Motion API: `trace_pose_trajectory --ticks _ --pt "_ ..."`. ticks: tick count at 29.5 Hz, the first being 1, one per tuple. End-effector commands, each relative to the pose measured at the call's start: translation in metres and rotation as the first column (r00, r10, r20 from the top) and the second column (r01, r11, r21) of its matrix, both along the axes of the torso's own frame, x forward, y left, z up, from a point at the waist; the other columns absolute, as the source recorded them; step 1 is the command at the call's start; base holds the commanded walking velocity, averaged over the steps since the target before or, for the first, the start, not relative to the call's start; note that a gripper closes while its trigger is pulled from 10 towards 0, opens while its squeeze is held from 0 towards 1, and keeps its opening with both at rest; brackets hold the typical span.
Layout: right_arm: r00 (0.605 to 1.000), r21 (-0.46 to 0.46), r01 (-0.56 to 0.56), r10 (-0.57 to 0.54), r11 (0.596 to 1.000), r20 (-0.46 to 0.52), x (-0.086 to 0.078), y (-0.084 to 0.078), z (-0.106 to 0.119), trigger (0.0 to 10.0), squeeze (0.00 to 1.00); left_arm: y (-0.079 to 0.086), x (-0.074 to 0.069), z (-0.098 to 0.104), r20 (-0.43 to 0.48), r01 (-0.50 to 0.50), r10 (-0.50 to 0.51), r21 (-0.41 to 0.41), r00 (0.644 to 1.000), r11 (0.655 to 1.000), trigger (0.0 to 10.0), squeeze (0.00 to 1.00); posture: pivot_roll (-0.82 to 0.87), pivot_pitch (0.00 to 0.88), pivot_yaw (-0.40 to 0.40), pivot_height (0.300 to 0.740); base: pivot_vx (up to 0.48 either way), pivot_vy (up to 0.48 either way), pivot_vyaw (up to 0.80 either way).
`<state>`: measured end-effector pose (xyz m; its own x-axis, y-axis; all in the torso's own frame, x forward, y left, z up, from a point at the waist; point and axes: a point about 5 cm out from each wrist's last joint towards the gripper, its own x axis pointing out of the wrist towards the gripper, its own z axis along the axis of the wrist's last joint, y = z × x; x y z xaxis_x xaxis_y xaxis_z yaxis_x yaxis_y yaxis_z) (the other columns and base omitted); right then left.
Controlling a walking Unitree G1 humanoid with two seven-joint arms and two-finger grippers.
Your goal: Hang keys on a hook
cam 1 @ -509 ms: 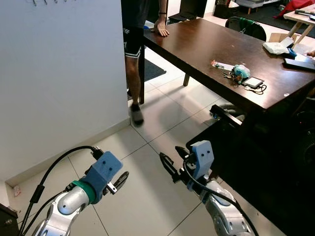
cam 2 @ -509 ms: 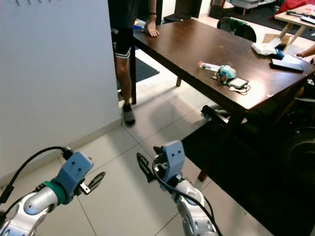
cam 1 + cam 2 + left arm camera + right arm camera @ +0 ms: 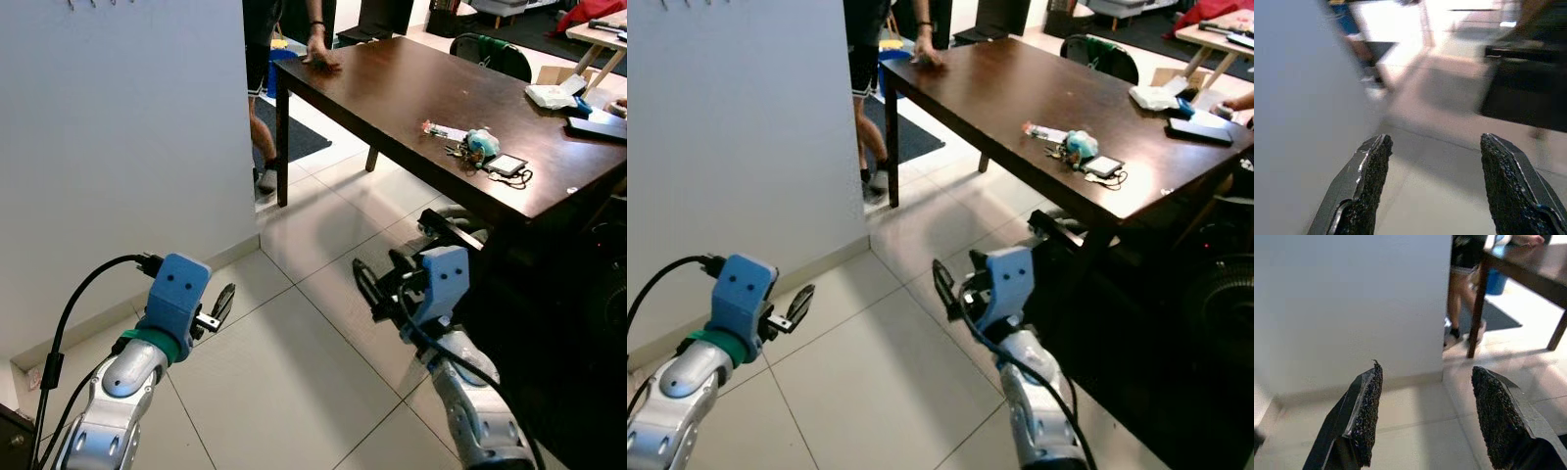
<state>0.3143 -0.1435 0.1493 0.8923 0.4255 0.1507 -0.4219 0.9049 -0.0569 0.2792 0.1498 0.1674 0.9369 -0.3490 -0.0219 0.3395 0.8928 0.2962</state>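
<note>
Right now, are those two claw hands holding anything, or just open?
Left gripper: open, holding nothing, above the floor near the wall.
Right gripper: open, holding nothing, above the floor.

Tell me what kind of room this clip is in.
Most likely a home's dining or living area: a long dark wooden table with keys and a small device on it, pale tiled floor, a white wall, and a person leaning on the table's far end.

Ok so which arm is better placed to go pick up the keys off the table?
Probably the right. The keys lie on the dark table to the robot's right, and the open, empty right gripper is on that side. The left gripper, also open, is by the white wall.
</note>
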Motion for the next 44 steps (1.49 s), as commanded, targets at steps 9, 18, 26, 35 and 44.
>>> trace_pose_trajectory --ticks 9,18,26,35,44 --pt "1.0 -0.013 -0.004 0.004 1.0 -0.019 -0.004 0.004 -0.005 10.0 0.0 -0.011 0.004 0.017 0.049 -0.007 0.01 -0.056 0.999 0.998 10.0 0.0 0.04 0.088 0.065 0.74 0.0 0.0 0.0" --pt "1.0 0.0 -0.003 0.003 1.0 -0.014 -0.005 0.006 -0.003 10.0 0.0 -0.004 0.01 0.023 0.084 -0.101 0.102 -0.024 0.991 0.995 10.0 0.0 0.04 0.089 0.062 0.74 0.0 0.0 0.0" --pt "1.0 -0.005 0.011 -0.012 1.0 -0.022 -0.003 0.004 -0.006 10.0 0.0 -0.009 0.004 0.018 0.063 -0.077 0.078 -0.018 0.995 0.997 10.0 0.0 0.04 0.094 0.063 0.74 0.0 0.0 0.0" --pt "0.999 -0.007 0.009 -0.01 1.0 -0.035 -0.005 0.006 -0.01 10.0 0.0 -0.017 0.001 0.013 0.059 -0.03 0.028 0.023 0.998 0.999 10.0 0.0 0.04 0.096 0.064 0.74 0.0 0.0 0.0" --pt "0.999 -0.01 0.018 -0.018 1.0 -0.041 -0.004 0.006 -0.012 10.0 0.0 -0.007 0.005 0.018 0.06 -0.091 0.092 -0.028 0.994 0.995 10.0 0.0 0.04 0.098 0.064 0.74 0.0 0.0 0.0"
